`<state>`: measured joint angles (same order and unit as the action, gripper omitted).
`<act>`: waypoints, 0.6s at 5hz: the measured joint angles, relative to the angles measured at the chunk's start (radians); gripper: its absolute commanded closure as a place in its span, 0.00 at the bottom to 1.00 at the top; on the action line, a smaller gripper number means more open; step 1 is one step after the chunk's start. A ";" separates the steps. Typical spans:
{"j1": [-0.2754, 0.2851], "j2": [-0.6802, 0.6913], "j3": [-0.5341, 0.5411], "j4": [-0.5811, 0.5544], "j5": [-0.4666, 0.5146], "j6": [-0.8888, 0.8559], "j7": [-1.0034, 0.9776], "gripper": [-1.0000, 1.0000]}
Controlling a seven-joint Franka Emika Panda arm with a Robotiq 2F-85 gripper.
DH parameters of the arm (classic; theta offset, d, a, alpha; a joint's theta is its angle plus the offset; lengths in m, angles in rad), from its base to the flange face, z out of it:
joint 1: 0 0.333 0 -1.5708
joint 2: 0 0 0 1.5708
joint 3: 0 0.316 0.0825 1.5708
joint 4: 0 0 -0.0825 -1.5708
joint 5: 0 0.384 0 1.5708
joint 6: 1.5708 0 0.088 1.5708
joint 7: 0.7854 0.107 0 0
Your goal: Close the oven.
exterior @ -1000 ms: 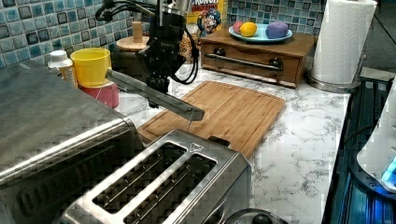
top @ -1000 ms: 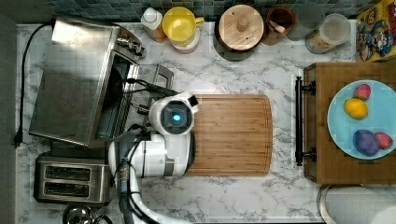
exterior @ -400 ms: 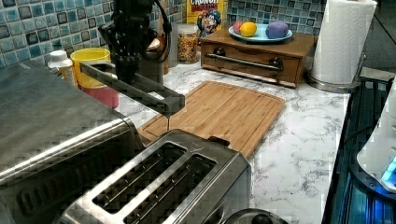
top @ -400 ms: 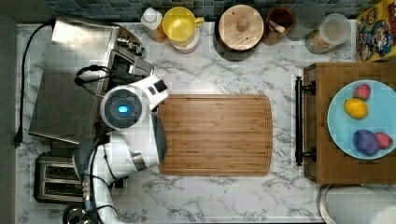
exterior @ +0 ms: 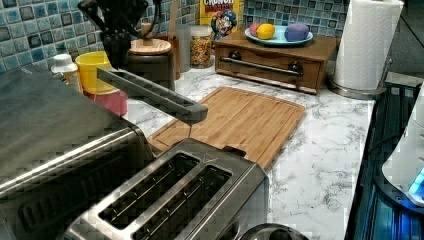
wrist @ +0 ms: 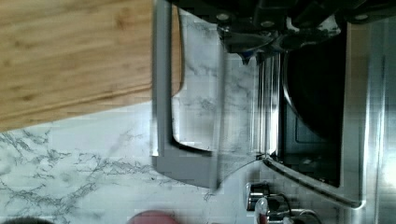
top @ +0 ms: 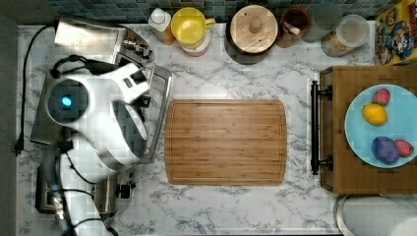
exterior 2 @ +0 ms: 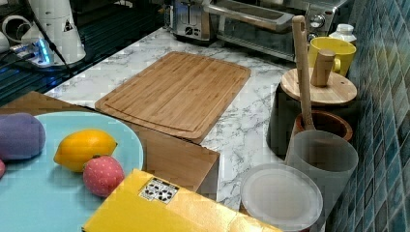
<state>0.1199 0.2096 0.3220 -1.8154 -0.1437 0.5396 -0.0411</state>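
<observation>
Bamboo cutting board (top: 225,141) mid-bench (top: 231,206); two-slot toaster (exterior: 175,200), yellow mug (top: 191,24), fruit plate (top: 381,125), paper towels (exterior: 367,42) around.

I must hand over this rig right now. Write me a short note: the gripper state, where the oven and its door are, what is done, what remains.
Gripper: above the oven door, fingers nearly closed.
Oven: at the top view's left, beside the toaster.
Door: part raised, handle bar hanging near the cutting board edge; dark interior open to the wrist view.
Done: door lifted partway.
Left: push the door fully shut.
</observation>
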 measured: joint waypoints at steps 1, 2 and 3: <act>0.032 0.118 0.017 0.196 -0.001 -0.133 0.014 1.00; 0.052 0.201 0.017 0.277 -0.001 -0.094 0.014 1.00; 0.042 0.232 0.015 0.273 -0.002 -0.085 0.010 1.00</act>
<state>0.1620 0.4417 0.3367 -1.5420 -0.1453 0.4541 -0.0309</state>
